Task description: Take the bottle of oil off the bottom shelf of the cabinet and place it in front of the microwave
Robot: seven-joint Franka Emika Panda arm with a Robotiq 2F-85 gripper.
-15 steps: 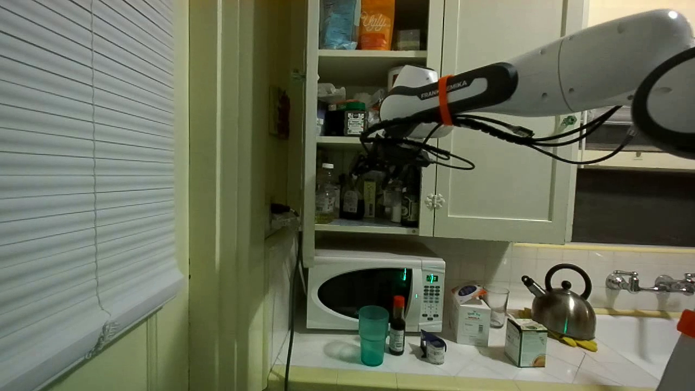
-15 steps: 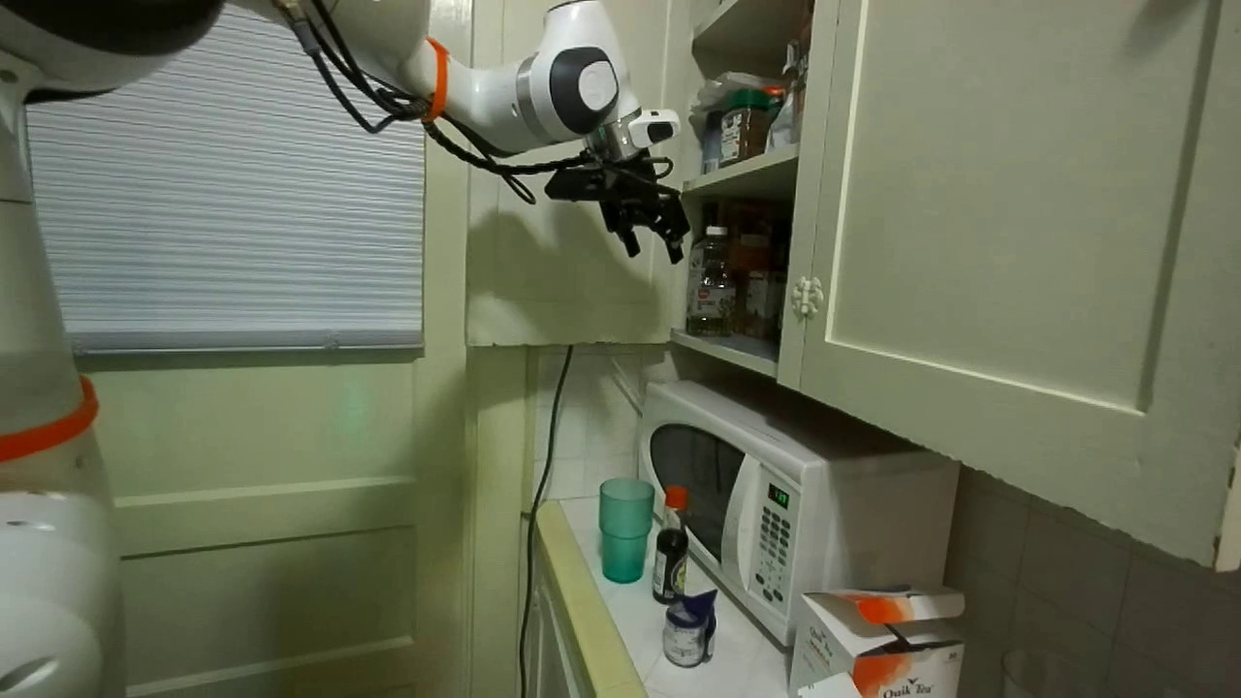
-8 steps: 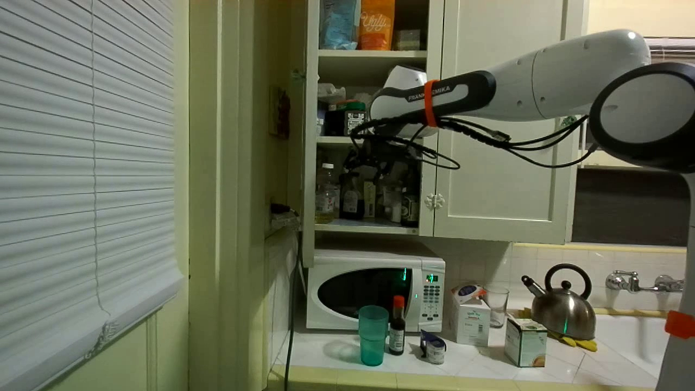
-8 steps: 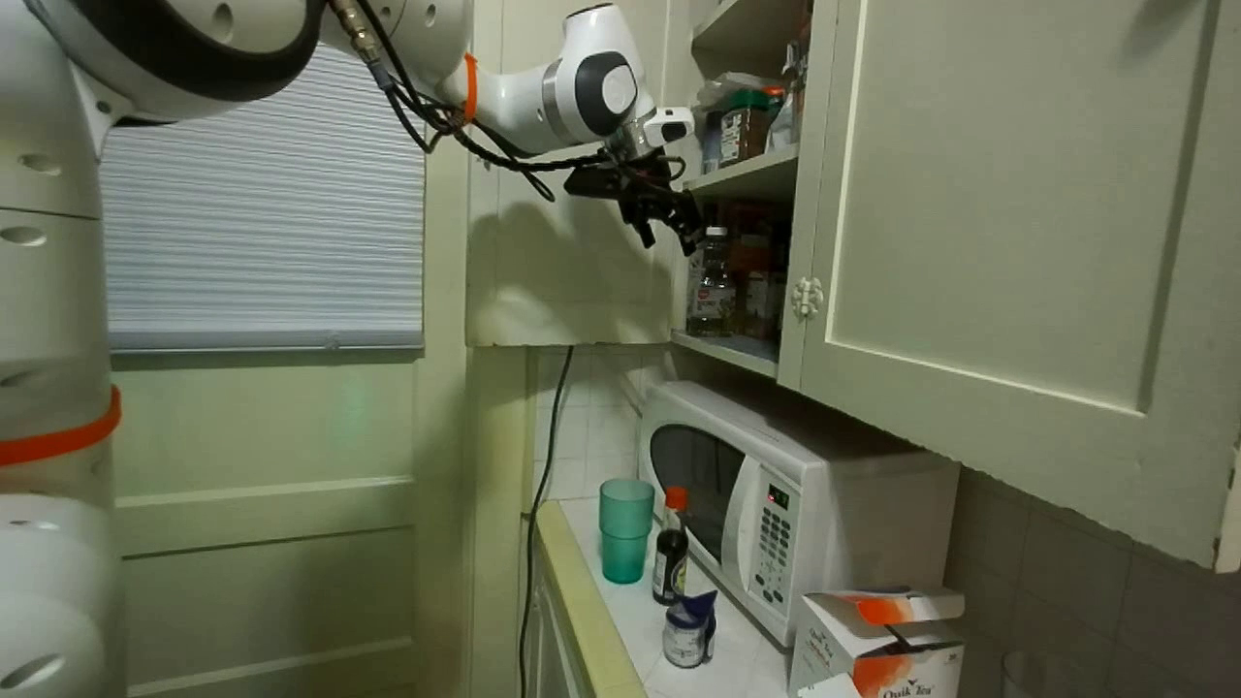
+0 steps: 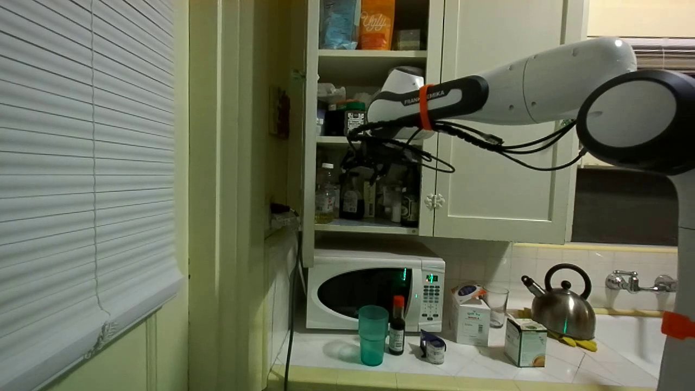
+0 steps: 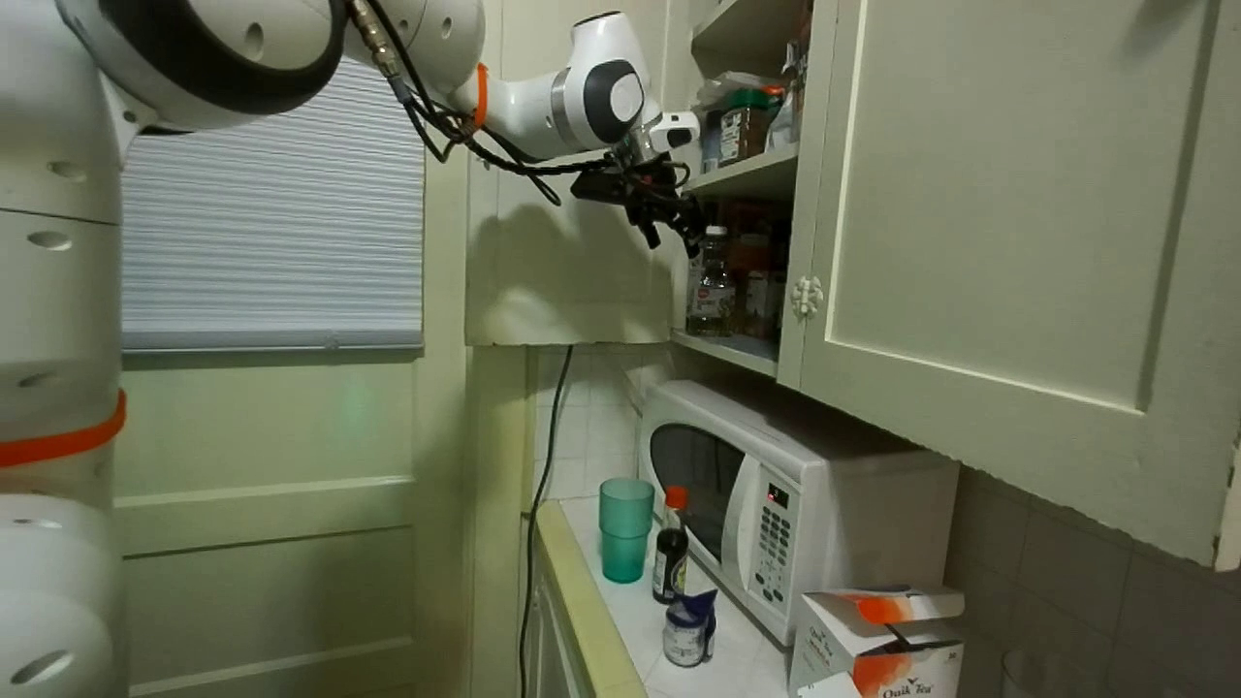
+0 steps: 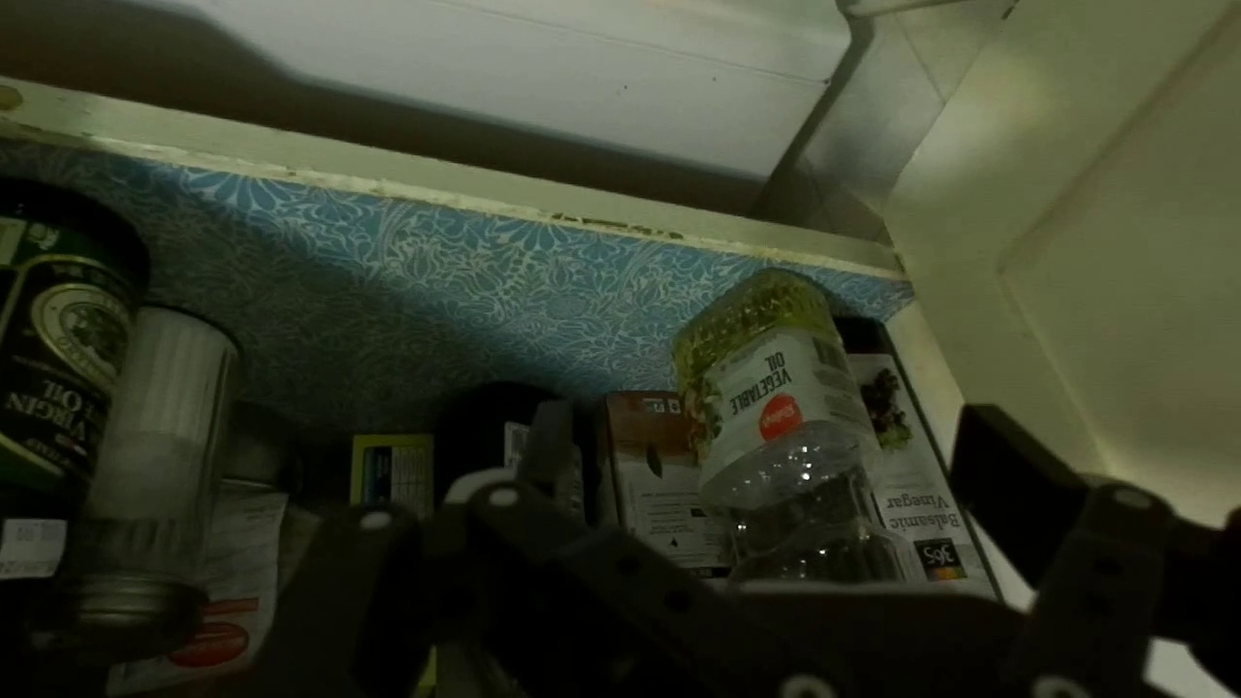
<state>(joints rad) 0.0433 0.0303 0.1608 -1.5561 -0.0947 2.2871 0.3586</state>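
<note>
The vegetable oil bottle (image 7: 776, 397), clear with yellow oil at its base, stands upright at one end of the bottom shelf (image 7: 436, 281). It shows in both exterior views (image 5: 325, 202) (image 6: 715, 299). My gripper (image 7: 776, 465) is open and empty; in the wrist view its fingers stand wide on either side of the bottle's upper part. In an exterior view the gripper (image 6: 673, 244) is tilted at the cabinet (image 6: 742, 177) opening, at the height of the bottle's cap. The cap is hidden behind the gripper in the wrist view. The microwave (image 5: 374, 251) stands on the counter below.
A balsamic vinegar box (image 7: 906, 465) and a brown-white box (image 7: 659, 475) flank the bottle. The cabinet's side door (image 7: 1115, 242) is close by. A green cup (image 5: 373, 336), a sauce bottle (image 5: 397, 331) and a small jar (image 5: 434, 350) stand in front of the microwave.
The arm has moved closer to the cabinet. The gripper has shifted toward the oil bottle and now overlaps the shelf opening in both exterior views. The bottle has not moved.
</note>
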